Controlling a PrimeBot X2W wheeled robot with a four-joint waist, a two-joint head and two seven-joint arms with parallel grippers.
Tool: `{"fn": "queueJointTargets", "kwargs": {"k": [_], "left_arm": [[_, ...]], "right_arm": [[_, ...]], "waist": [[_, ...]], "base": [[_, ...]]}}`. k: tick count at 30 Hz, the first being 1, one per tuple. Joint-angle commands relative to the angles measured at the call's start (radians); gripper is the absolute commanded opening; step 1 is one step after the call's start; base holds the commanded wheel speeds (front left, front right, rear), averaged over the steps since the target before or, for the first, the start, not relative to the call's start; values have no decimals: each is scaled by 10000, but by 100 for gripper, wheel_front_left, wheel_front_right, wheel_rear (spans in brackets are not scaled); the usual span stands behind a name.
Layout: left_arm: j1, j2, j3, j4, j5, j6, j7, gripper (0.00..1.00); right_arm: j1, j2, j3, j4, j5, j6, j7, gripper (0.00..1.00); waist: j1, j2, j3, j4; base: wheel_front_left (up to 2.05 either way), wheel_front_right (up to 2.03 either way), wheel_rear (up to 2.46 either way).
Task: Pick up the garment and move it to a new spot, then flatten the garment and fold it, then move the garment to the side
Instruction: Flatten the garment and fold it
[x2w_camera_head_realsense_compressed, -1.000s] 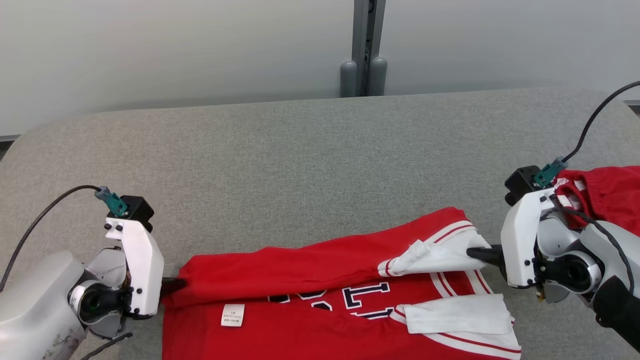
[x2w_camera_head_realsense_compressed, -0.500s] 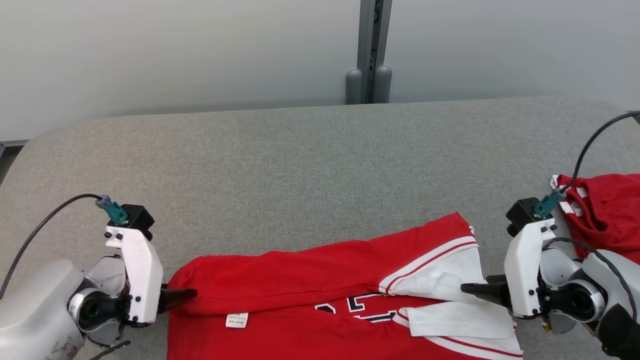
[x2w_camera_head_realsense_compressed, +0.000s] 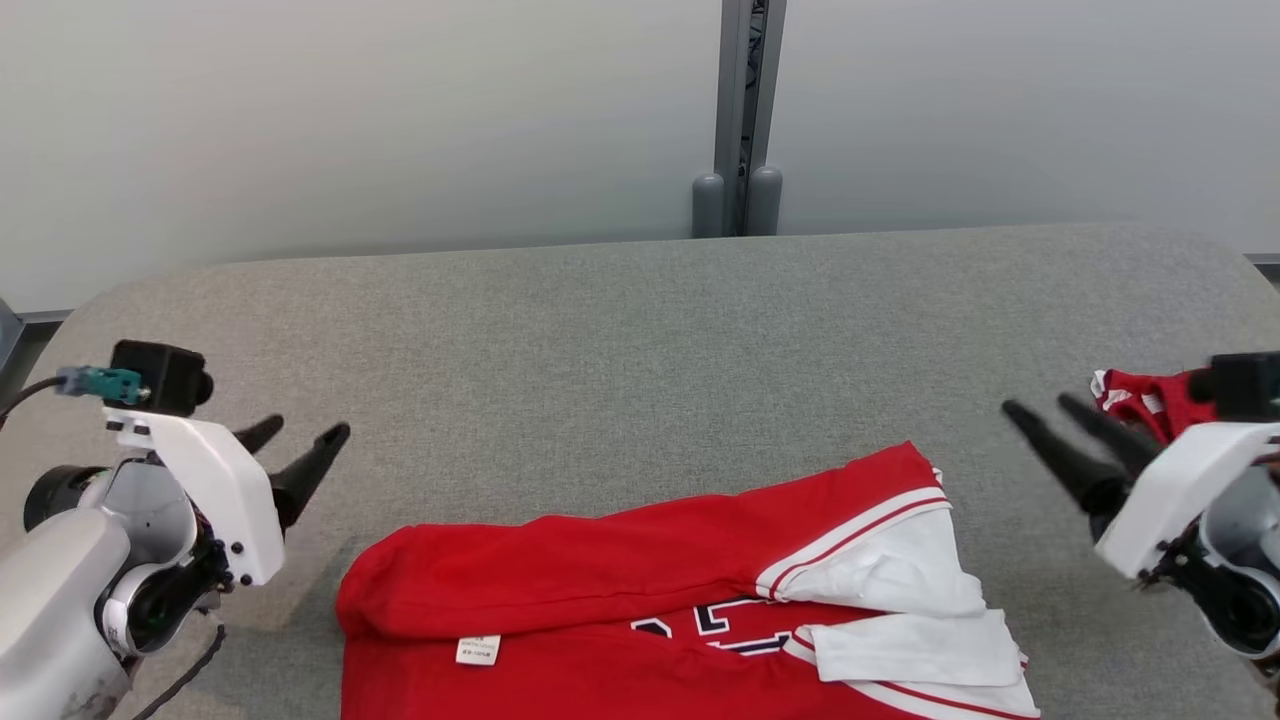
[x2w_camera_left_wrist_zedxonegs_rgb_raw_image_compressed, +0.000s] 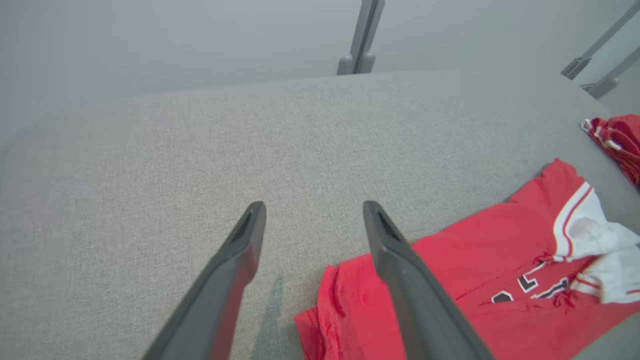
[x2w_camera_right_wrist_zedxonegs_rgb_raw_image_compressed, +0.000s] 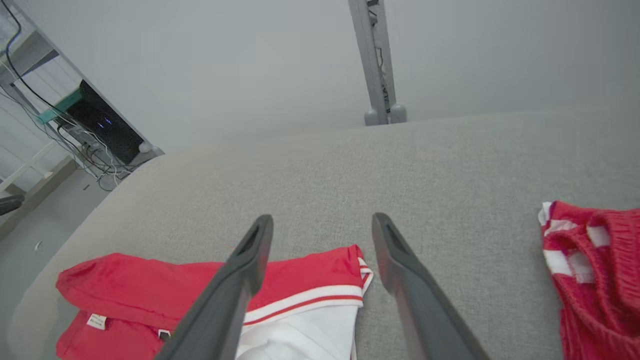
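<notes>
Red jersey (x2w_camera_head_realsense_compressed: 640, 570) with white striped sleeves lies folded lengthwise at the near edge of the grey fabric-covered table (x2w_camera_head_realsense_compressed: 620, 340). Its upper layer is turned down over dark block lettering (x2w_camera_head_realsense_compressed: 715, 622), and a small white label (x2w_camera_head_realsense_compressed: 477, 650) shows near the left end. My left gripper (x2w_camera_head_realsense_compressed: 306, 430) hangs over bare table just off the jersey's left end, fingers spread apart and holding nothing. My right gripper (x2w_camera_head_realsense_compressed: 1037, 405) hovers off the sleeve end, fingers likewise parted and empty. Neither touches the cloth. Beyond my right gripper, a second red garment (x2w_camera_head_realsense_compressed: 1150, 400) with white trim sits bunched near the table's right edge, well apart from the jersey. Partly hidden by my wrist, it may be a pair of ribbed-waist shorts. At the far side, a grey post (x2w_camera_head_realsense_compressed: 738, 110) rises against a pale wall (x2w_camera_head_realsense_compressed: 350, 120).
</notes>
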Motion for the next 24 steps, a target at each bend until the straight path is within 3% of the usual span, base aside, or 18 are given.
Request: {"fn": "queueJointTargets", "kwargs": {"k": [1, 8, 11, 15, 17, 20, 24], "left_arm": [[308, 60, 194, -227, 112, 253, -563, 100], [1483, -88, 1230, -1452, 438, 1721, -3675, 100], [2205, -360, 1664, -1984, 571, 2287, -4779, 100], [3062, -713, 2694, -2693, 1638, 2968, -5086, 100], [3251, -848, 3076, -2985, 2289, 3040, -5092, 100], [4260, -1526, 4224, -3517, 3837, 3272, -5089, 100], [5268, -2609, 5593, -4061, 5387, 3066, -5093, 100]], "right_arm": [[277, 16, -343, 6, -283, 2, -676, 100], [1233, 725, -2375, 203, -1661, 2, -3020, 100], [1941, 1562, -3987, -5, -2580, 2, -3128, 100], [3270, 2882, -6027, -794, -4137, 2, -3131, 100], [3507, 3176, -6280, -985, -4498, 3, -3134, 100], [4026, 3781, -6597, -1192, -5336, 2, -3136, 100], [4344, 4159, -6690, -1064, -5879, 2, -3137, 100]], "waist": [[0, -1, -8, 4], [0, -1, -30, 40], [0, -1, -6, 55], [0, -1, 163, 101], [0, -1, 222, 107], [0, -1, 362, 97], [0, -1, 429, 67]], "base": [[0, 0, 0], [0, 0, 0], [0, 0, 0], [0, 0, 0], [0, 0, 0], [0, 0, 0], [0, 0, 0]]}}
